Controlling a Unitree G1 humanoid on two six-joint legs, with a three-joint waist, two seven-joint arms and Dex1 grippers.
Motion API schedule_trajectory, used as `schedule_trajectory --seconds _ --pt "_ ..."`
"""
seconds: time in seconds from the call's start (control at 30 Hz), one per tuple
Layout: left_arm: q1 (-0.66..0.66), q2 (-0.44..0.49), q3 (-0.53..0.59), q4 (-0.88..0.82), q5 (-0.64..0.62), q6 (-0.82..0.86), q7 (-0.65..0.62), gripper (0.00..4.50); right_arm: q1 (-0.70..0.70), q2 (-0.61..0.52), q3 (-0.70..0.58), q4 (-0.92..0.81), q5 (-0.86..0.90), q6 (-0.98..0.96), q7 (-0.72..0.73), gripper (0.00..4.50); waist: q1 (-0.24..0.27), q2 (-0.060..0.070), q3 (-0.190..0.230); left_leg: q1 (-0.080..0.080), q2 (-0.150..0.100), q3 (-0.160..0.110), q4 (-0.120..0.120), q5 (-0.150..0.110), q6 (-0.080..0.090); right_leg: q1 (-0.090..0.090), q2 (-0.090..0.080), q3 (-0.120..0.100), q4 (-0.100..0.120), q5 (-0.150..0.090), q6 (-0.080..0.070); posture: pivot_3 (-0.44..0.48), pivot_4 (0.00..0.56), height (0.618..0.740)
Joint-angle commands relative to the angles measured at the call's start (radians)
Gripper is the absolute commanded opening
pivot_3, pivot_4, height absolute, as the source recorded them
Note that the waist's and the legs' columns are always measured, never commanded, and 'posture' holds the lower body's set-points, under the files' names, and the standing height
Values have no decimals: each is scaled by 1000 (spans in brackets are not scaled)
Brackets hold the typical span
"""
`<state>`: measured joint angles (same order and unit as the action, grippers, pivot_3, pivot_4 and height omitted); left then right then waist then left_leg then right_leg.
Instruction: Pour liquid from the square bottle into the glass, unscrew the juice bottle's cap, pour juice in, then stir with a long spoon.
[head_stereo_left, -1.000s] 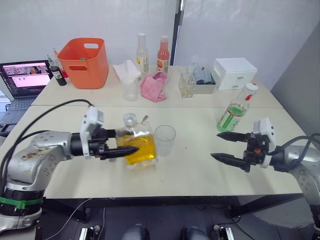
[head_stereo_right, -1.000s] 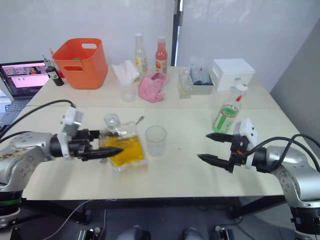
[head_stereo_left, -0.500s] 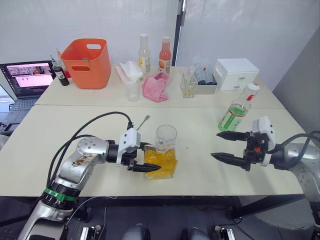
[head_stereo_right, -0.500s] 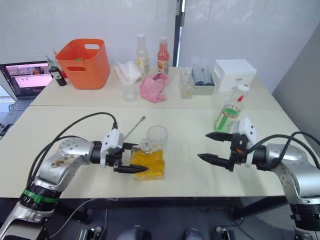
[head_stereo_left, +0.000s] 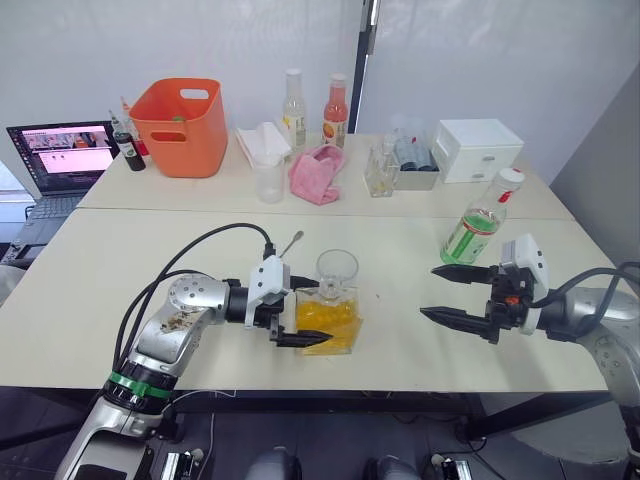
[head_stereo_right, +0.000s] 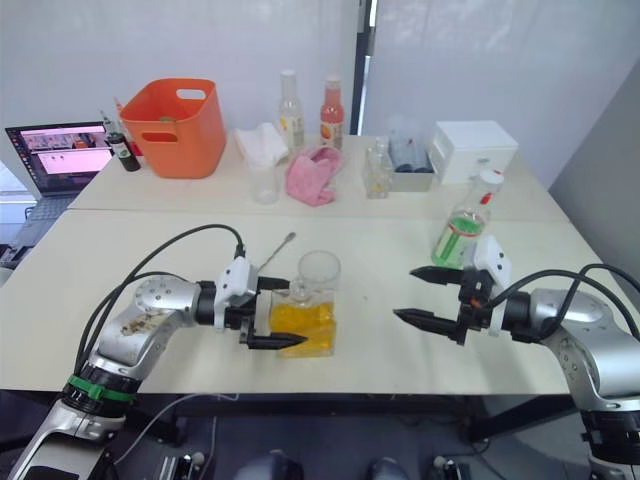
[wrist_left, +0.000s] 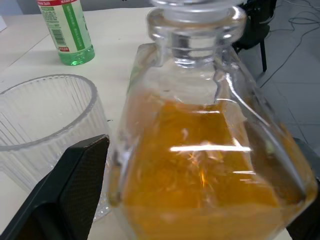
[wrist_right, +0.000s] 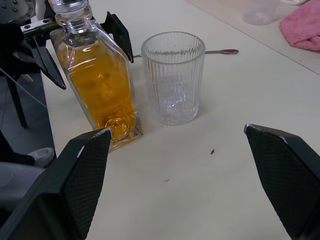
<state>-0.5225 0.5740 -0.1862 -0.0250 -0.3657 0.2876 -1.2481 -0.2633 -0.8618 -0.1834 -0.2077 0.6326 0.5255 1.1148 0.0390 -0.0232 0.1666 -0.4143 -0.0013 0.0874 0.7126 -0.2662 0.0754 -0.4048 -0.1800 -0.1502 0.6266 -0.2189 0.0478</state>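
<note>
Square bottle (head_stereo_left: 327, 318) shifted nearer glass (head_stereo_left: 337, 274), left pincer (head_stereo_left: 305, 312) open around it; right pincer (head_stereo_left: 444, 292) wide open.

The square bottle (head_stereo_left: 326, 318) is clear with orange-yellow liquid. The glass (wrist_right: 173, 78) is clear and ribbed. The juice bottle (head_stereo_left: 476, 226) has a green label.
</note>
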Motion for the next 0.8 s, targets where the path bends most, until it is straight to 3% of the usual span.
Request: schedule_trajectory --seconds 0.03,0.23,0.77,0.8 --pt "-33 20 29 -19 -49 47 -31 4475 -6 -7 -29 -32 15 2 -5 4500 -1 0 0 0 0 0 0 0 0 0 0 0 0 0 0 0 150 713" --pt "-44 46 28 -83 -85 163 -25 4475 0 -6 -30 -39 18 3 -12 4500 -1 0 0 0 0 0 0 0 0 0 0 0 0 0 0 0 150 713" --pt "-35 11 8 -103 -60 170 56 4475 -4 -3 -30 -48 21 6 -30 4500 0 0 0 0 0 0 0 0 0 0 0 0 0 0 0 0 150 713" --pt "-30 8 4 -104 -57 165 59 4223 -3 -3 -30 -52 22 7 -31 4500 0 0 0 0 0 0 0 0 0 0 0 0 0 0 0 0 150 713"
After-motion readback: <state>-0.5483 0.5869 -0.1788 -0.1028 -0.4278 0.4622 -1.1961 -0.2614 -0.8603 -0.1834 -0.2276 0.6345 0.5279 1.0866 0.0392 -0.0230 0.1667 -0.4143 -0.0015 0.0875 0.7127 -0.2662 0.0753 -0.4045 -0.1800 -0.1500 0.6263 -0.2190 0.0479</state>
